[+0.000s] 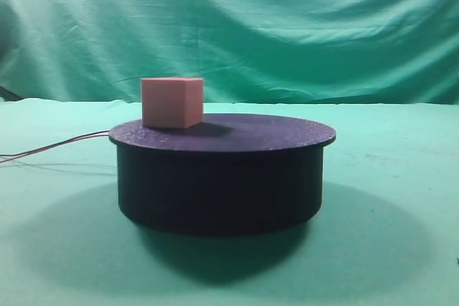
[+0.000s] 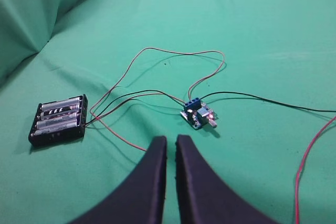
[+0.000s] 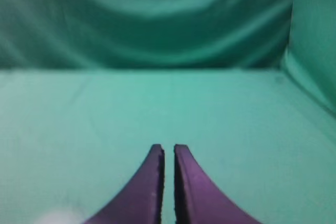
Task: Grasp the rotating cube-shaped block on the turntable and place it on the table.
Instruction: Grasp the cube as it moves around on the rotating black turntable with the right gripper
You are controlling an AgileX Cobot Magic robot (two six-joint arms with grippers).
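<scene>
Turntable sat closest, cube-shaped block near its left edge. Both my end effectors, left and right, nearly shut, held nothing. Spinning block could slip away, get knocked off.

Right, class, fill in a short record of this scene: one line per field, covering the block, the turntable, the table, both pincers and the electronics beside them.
block: cube-shaped block, pinkish, resting on the turntable's top near its left edge
turntable: turntable, dark, low, round; red wires lead off its left side
table: table, under green cloth
left pincer: left pincer, shut, holds nothing, above the cloth
right pincer: right pincer, shut, holds nothing
electronics: battery holder and small circuit board, joined by wires
</scene>
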